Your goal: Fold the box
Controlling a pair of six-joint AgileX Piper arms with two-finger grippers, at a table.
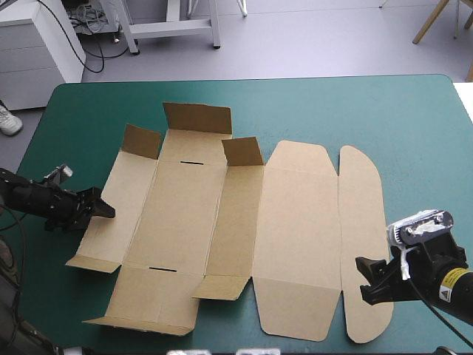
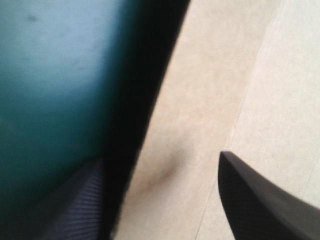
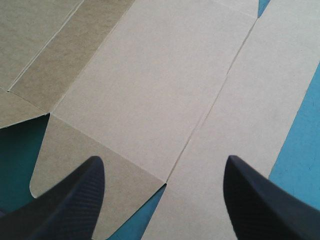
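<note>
Left gripper [image 1: 103, 208] [image 2: 160, 160]: open, its black fingers [image 2: 265, 200] standing apart, held low at the left edge of the box [image 1: 295, 222] [image 2: 215, 75]. One finger is over the brown board and the other over the teal-green cover [image 2: 50, 75].

Right gripper [image 1: 367, 282] [image 3: 164, 159]: open, fingers wide apart, at the near right part of the box [image 3: 160, 75]. Just ahead of it runs the crease [image 3: 210, 110] between the large panel and the rounded outer flap [image 1: 362, 222].

The box lies unfolded across the middle of the bench [image 1: 414, 126], most panels flat. Three short flaps [image 1: 196, 118] along its far left side stand raised, and the near left flaps [image 1: 222, 287] are slightly lifted. Two narrow slots [image 1: 191, 161] mark the panel left of centre.
</note>
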